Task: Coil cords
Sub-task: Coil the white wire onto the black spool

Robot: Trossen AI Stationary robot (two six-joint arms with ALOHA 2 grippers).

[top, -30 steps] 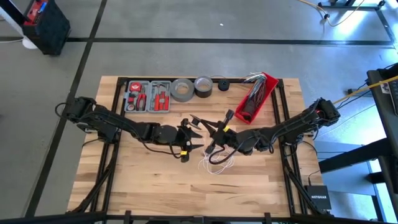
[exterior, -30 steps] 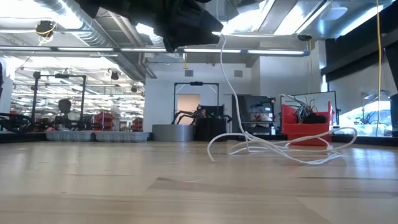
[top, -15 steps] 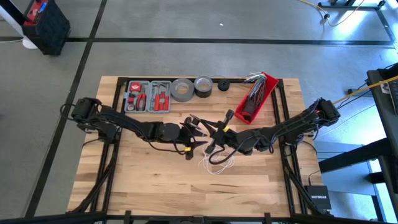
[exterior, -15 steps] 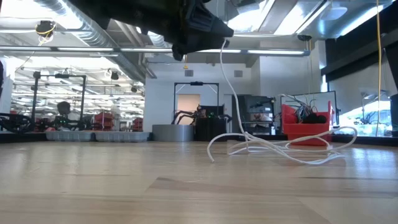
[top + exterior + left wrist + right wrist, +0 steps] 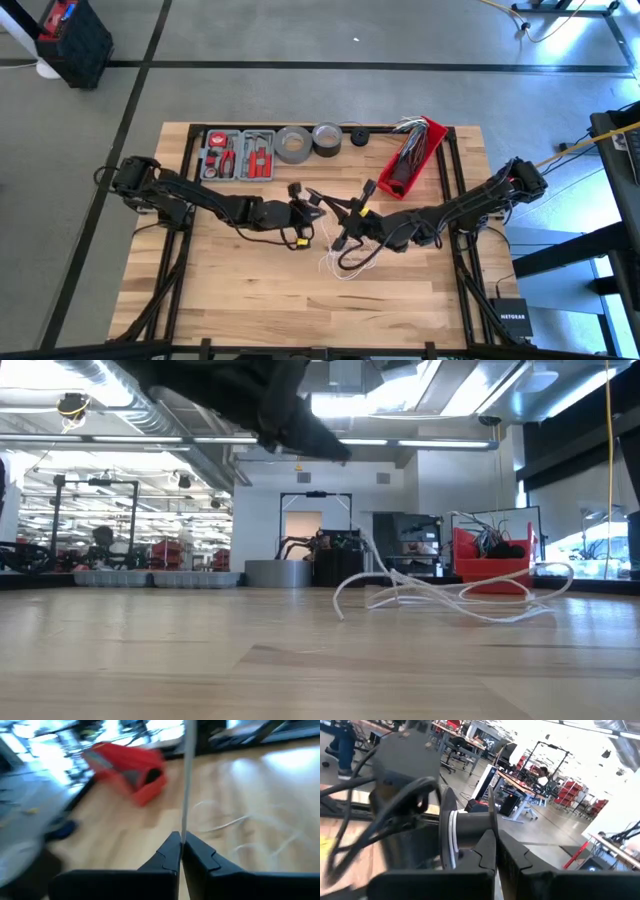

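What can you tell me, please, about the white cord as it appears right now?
The white cord is thin, floppy and plastic-looking. Most of it lies in loose, untidy loops on the wooden table, near the middle, in front of the red bin. One strand rises off the pile and runs taut between the shut fingers of the left hand, which pinches it above the table. The right hand is shut too, but not on the cord, well above the loops.
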